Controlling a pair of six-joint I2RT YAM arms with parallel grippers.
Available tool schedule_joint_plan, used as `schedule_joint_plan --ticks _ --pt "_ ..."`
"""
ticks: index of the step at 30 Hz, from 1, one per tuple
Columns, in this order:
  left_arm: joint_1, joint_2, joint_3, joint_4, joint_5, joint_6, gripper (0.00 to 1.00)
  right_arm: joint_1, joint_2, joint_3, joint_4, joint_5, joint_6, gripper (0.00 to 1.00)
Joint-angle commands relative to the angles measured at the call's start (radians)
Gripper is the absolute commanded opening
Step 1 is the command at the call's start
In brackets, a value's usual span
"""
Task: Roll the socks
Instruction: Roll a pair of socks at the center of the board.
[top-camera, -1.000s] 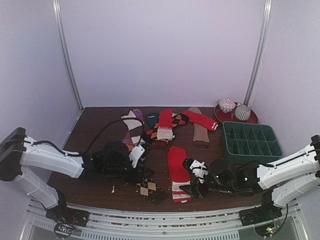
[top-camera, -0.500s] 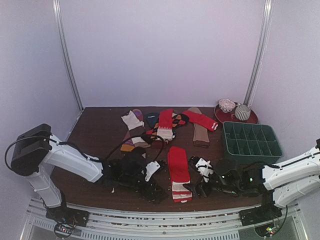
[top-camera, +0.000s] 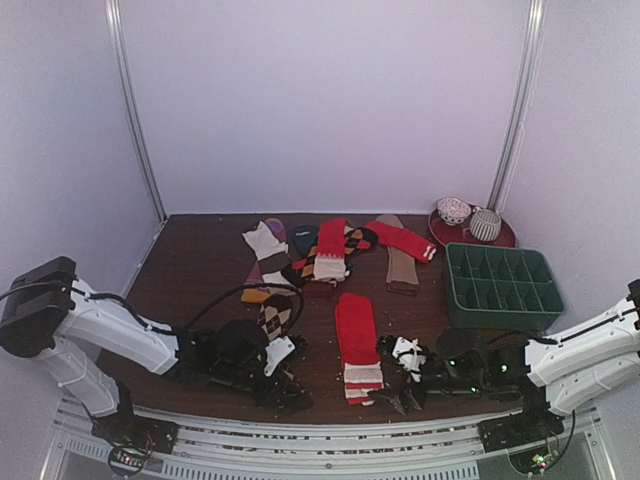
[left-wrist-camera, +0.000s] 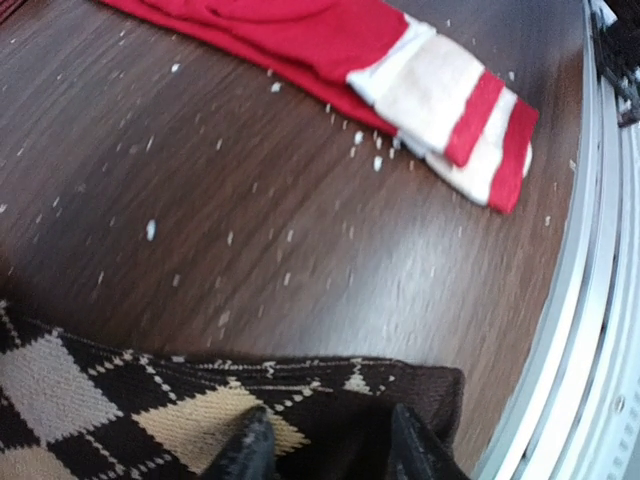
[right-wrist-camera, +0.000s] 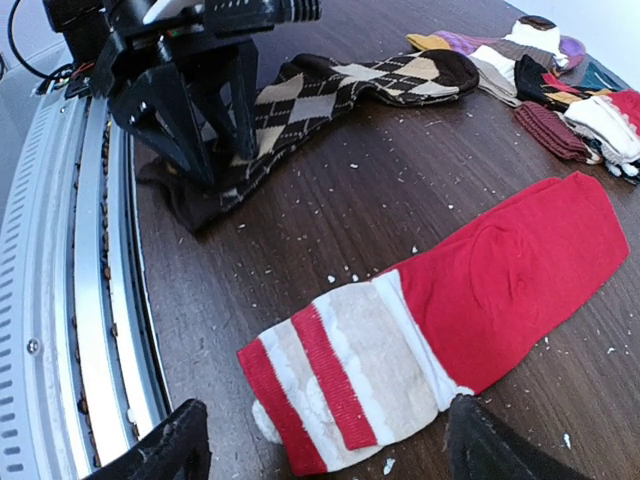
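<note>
Socks in play: the plain red cloth sock with the white-and-red striped cuff (right-wrist-camera: 500, 270) lies flat on the dark wooden table (right-wrist-camera: 400, 180) by its near edge, just ahead of the right gripper (right-wrist-camera: 325, 430) — fingers spread wide, cuff facing them, toe pointing to the back. Beside it the left gripper (left-wrist-camera: 328, 448) is parted over the cuff end of the dark brown argyle sock (right-wrist-camera: 340, 85), which also runs to the back — the right arm is nearer the red one.

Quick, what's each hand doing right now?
Left hand: partly open over the argyle sock, at its cuff end.
Right hand: open, holding nothing, straddling the red sock at its striped cuff.
</note>
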Motion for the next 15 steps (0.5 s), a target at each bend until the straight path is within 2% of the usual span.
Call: schedule_joint_plan --ticks 1,4,8,12,15 --pt "-0.006 -0.084 -0.035 -0.165 -0.063 0.000 0.48 0.002 0.014 -0.051 0.099 -0.050 -0.054 0.82" --pt "-0.006 -0.117 -0.002 -0.161 -0.081 0.024 0.60 0.002 0.029 -0.042 0.094 0.012 -0.083 0.83" --pt "-0.007 -0.113 0.043 -0.151 -0.073 0.062 0.66 0.002 0.073 0.002 0.053 0.083 -0.101 0.80" --pt "-0.007 -0.112 0.056 -0.148 -0.068 0.075 0.68 0.001 0.122 0.036 0.041 0.098 -0.112 0.60" --pt "-0.006 -0.123 0.054 -0.147 -0.071 0.078 0.68 0.000 0.168 0.049 0.062 0.077 -0.121 0.53"
